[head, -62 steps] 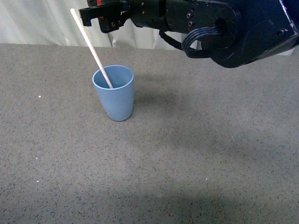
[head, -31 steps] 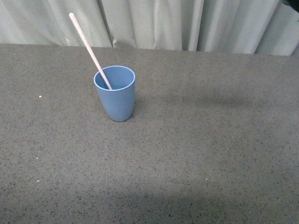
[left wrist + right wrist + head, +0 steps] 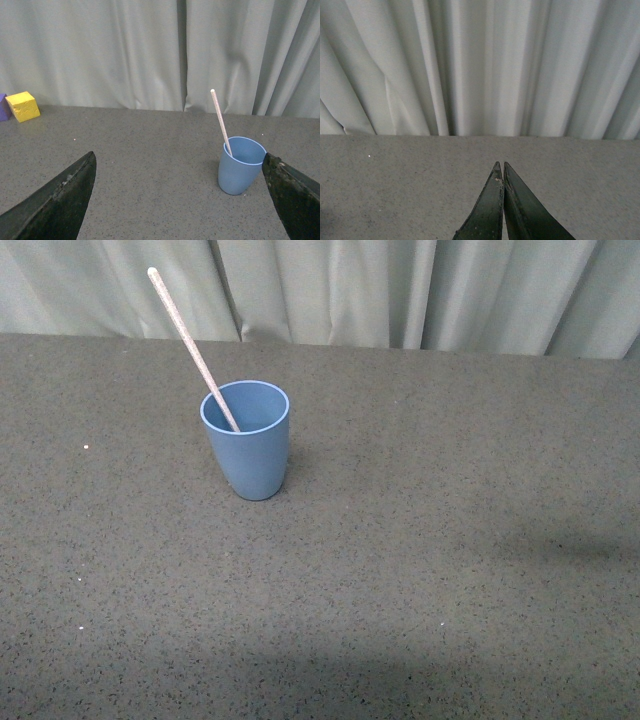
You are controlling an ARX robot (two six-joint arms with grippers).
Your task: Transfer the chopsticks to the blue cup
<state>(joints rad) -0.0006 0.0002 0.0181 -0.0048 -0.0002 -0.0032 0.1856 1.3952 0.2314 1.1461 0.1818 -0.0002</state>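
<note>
Front view | one blue cup (image 3: 246,444) | one chopsticks (image 3: 190,341) inside, leaning

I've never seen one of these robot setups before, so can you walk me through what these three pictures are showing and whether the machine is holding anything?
This is a robot with two arms, each ending in a two-fingered gripper. Three cameras took these pictures at the same moment.

The front view is from the robot's body, looking ahead over a grey speckled table with a pale curtain behind. A blue cup stands upright there, with a chopstick leaning inside it. No arm shows in this view.

The left wrist view looks out between the left gripper, whose two dark fingers are spread wide at the picture's edges. It sees the same cup and stick, plus a yellow block beside a purple one farther off.

The right wrist view shows the right gripper, fingers pressed together with nothing visible between them.

So nothing is being held.
</note>
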